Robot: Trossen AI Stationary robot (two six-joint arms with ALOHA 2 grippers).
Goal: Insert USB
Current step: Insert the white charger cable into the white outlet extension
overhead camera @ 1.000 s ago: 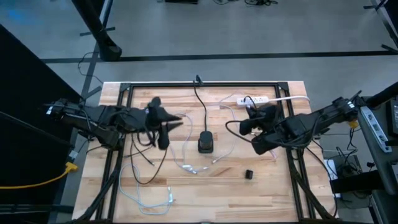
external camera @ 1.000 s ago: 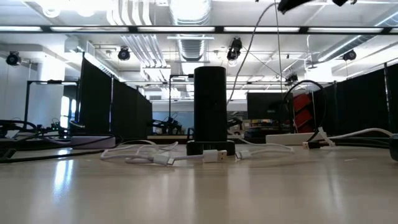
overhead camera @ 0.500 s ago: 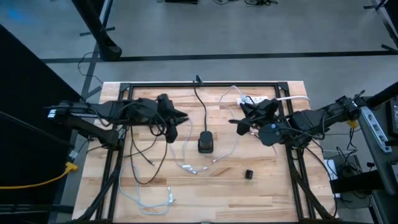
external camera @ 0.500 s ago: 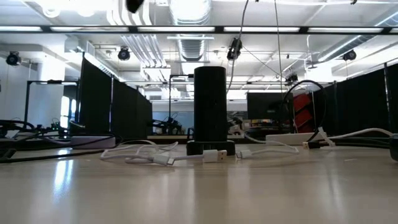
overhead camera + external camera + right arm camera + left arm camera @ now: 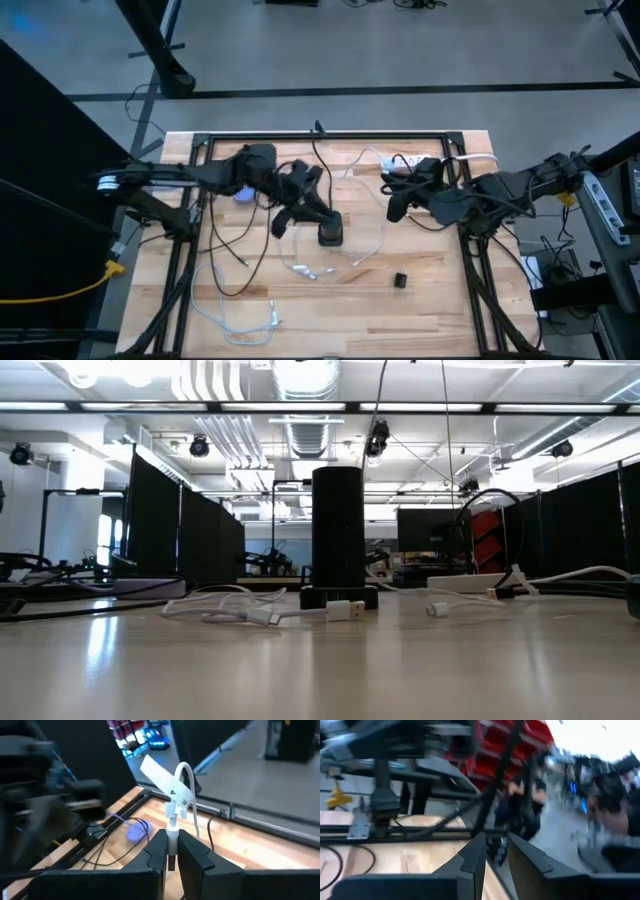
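- Since the earlier frame the left gripper [image 5: 300,205] moved a short way right to just beside the black hub [image 5: 330,231], over table centre.
- Left fingers nearly closed, holding nothing visible.
- Right gripper [image 5: 170,851], farther right, clamps white USB cable [image 5: 172,812], plug's long axis along fingers; hub lies to its left.

Both arms dark/black, jointed segments w/ loose black cables; each end effector [image 5: 170,851] has 2 angular dark fingers [image 5: 470,862].
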